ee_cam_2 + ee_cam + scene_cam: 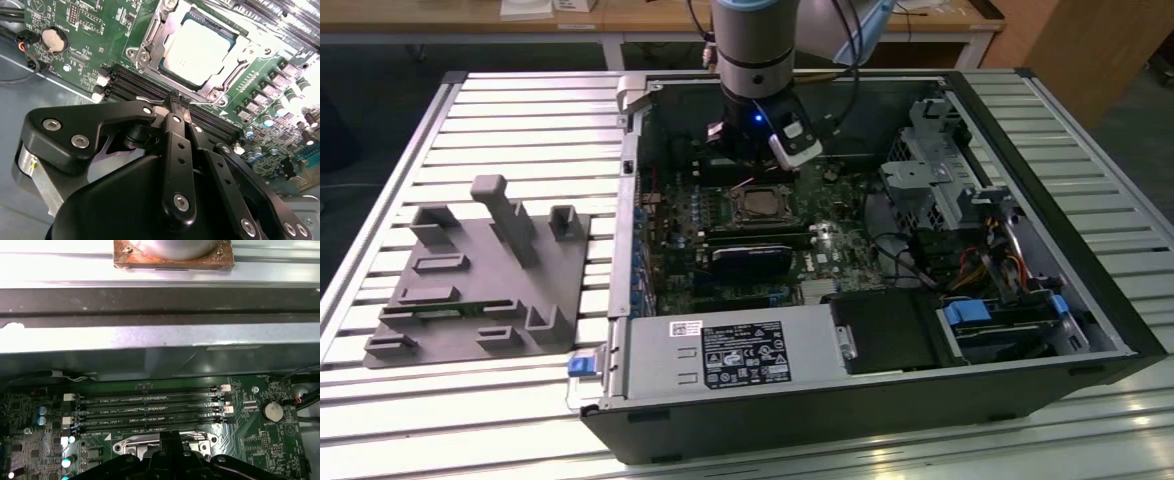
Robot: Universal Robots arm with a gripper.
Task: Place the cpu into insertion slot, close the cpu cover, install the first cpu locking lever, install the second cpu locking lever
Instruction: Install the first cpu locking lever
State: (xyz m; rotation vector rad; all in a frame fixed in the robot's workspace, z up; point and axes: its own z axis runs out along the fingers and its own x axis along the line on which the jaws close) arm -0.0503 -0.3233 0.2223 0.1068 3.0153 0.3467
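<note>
The cpu [200,47], a pale silvery square, lies seated in the insertion slot [758,205] of the green motherboard. The cpu cover [152,42], a silvery frame, lies flat around the chip's edges. My gripper [178,102] hovers just above the board beside the socket, over the long black memory slots, with its black fingers pressed together and nothing between them. In the first wrist view the gripper [170,436] stands right at the socket's metal rim [135,446]. In the exterior view the gripper [750,172] hangs just behind the socket.
Several long memory slots [150,410] run beside the socket. A coin battery [54,40] sits further off. The case walls [634,180] enclose the board, with a drive cage [934,160], cables and a power supply [734,355]. A grey fixture [480,270] lies at the exterior view's left.
</note>
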